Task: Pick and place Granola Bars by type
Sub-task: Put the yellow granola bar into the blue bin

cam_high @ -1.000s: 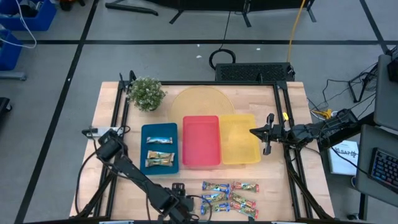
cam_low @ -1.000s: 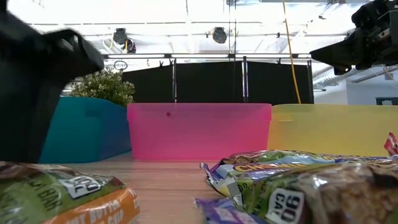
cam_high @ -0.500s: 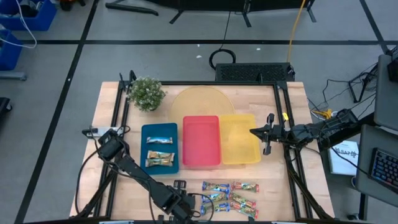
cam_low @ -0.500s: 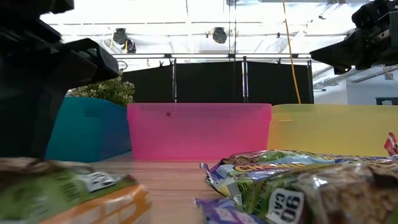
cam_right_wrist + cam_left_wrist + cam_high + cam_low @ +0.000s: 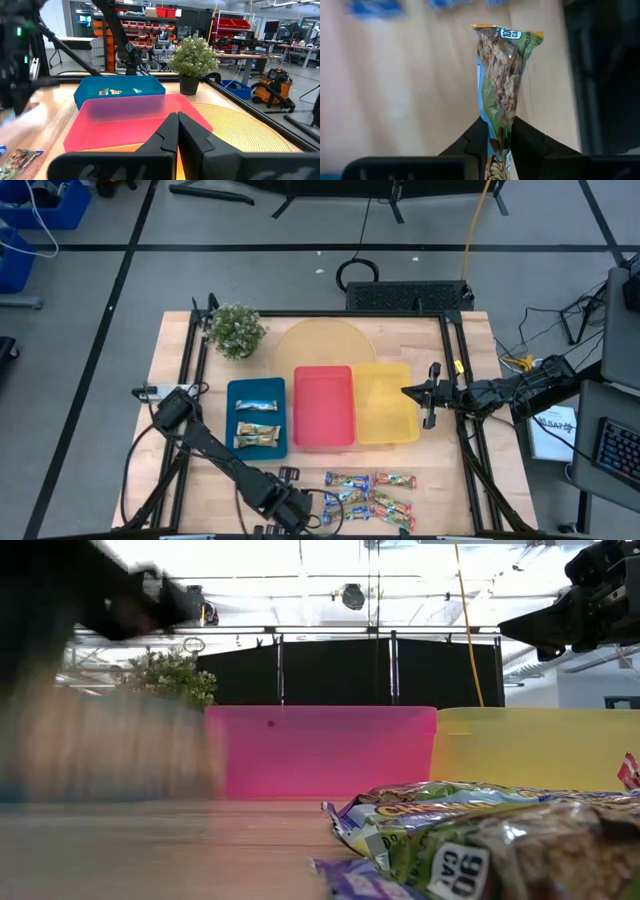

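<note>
My left gripper (image 5: 303, 508) is at the table's near edge, left of a pile of several granola bars (image 5: 370, 495). It is shut on a tan-and-green bar (image 5: 502, 70), which shows clearly only in the left wrist view. The low view shows the pile (image 5: 480, 840) close up at the right. The blue tray (image 5: 256, 420) holds a few bars (image 5: 256, 436). My right gripper (image 5: 432, 395) hovers shut at the yellow tray's (image 5: 385, 405) right side, touching nothing. My left gripper pinches the bar around its middle between its two fingers. The bar lies across the fingers and sticks out on both sides of them. Its far end (image 5: 507, 32) stands free over the wooden table, and the bar looks lifted clear.
The blue, red (image 5: 323, 408) and yellow trays stand side by side at mid-table. Behind them are a round yellow mat (image 5: 320, 342) and a potted plant (image 5: 236, 330). A small black part (image 5: 288, 474) lies near the left gripper. Bare wood lies at the near left.
The tan-and-green bar that lay on the table at the near left in the low view has tipped and then risen off the wood with my left gripper. That side of the low view is now motion blur. My right gripper has kept still.
</note>
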Tool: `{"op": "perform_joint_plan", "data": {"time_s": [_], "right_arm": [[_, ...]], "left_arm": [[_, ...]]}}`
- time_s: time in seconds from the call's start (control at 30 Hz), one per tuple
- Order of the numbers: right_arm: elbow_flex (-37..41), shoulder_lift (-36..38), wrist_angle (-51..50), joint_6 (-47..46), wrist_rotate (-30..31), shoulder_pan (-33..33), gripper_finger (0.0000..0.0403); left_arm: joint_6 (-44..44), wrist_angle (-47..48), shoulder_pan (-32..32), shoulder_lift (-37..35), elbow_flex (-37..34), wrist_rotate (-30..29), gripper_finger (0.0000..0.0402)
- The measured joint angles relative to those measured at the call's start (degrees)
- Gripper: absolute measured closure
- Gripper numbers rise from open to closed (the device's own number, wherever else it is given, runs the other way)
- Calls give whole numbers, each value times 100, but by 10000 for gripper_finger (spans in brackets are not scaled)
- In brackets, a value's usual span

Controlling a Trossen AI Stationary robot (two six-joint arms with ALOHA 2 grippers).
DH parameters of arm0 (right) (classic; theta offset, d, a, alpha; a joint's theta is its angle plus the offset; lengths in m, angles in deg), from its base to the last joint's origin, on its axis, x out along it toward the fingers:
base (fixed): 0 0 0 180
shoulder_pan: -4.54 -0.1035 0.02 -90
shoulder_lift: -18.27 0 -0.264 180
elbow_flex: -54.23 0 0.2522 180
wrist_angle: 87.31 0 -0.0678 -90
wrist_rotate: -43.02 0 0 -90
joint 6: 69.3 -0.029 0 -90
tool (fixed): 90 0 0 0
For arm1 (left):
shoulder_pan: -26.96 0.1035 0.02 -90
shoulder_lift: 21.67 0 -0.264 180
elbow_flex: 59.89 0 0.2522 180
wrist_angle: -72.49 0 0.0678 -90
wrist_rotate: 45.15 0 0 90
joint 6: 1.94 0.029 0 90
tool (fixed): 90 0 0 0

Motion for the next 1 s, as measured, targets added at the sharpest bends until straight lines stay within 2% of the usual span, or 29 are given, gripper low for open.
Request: {"op": "perform_joint_plan", "data": {"time_s": [0.17,0.37,0.53,0.63,0.73,0.87,1.0], "right_arm": [[0,0,-45,3,-5,0,403],[2,0,-45,46,-13,0,403],[0,0,-45,44,-15,0,403],[0,0,-45,44,-15,0,403],[0,0,-45,46,-15,0,403],[2,2,-45,61,-15,0,403],[1,2,-43,19,-15,0,403]], "left_arm": [[-54,890,11,-755,7,-472,336],[-166,2589,48,-1867,17,-1621,351],[-363,3127,75,-2577,-148,-2504,333],[-698,3222,170,-2922,-633,-2497,329],[-1010,3012,229,-3330,-1420,-2396,328],[-1111,2114,240,-3863,-2771,-1946,327],[-1291,1189,250,-4186,-3872,-1754,326]]}}
